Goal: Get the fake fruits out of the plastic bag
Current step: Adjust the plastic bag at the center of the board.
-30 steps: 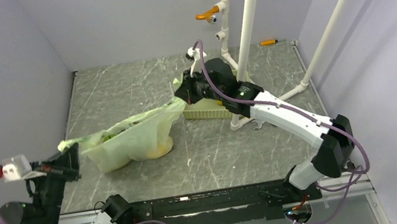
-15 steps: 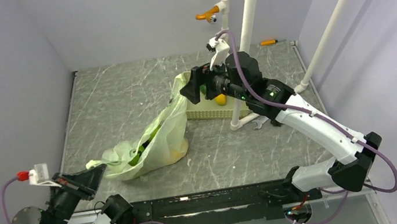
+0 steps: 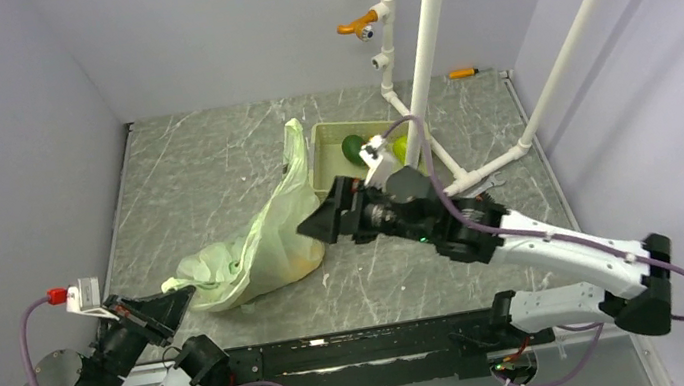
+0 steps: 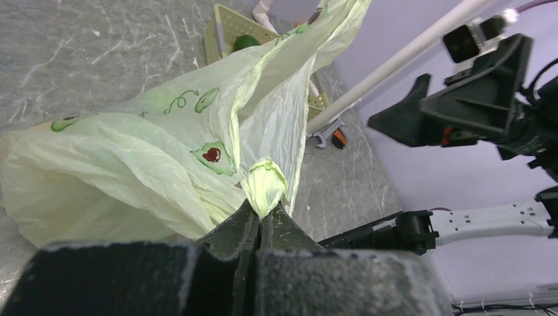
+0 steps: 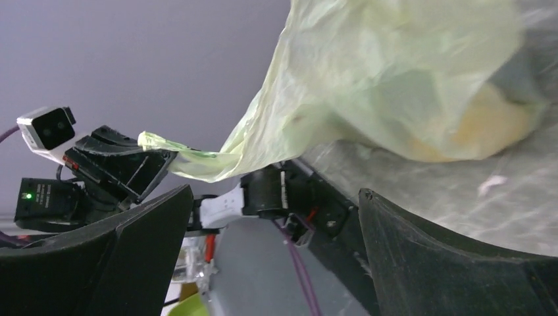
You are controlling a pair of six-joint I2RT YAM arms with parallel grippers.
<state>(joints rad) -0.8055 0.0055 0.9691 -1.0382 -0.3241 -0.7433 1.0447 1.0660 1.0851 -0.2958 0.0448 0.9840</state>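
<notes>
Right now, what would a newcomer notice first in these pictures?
The crinkly pale-green plastic bag sprawls mid-table, one end pinched in the shut left gripper near the front-left edge. The open right gripper hovers beside it; behind, a beige slotted tray holds a dark green oval fruit.

Crinkled pale-green plastic bag (image 3: pixel 264 244) — slumped, yellow fruit (image 5: pixel 483 128) inside

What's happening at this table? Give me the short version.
The left gripper is shut on a twisted corner of the pale-green plastic bag, which lies stretched across the table toward the beige tray. The right gripper hovers open and empty beside the bag. In the tray sit a dark green fruit and a bright green fruit. A yellowish fruit shows through the film, so the bag is not emptied yet.
</notes>
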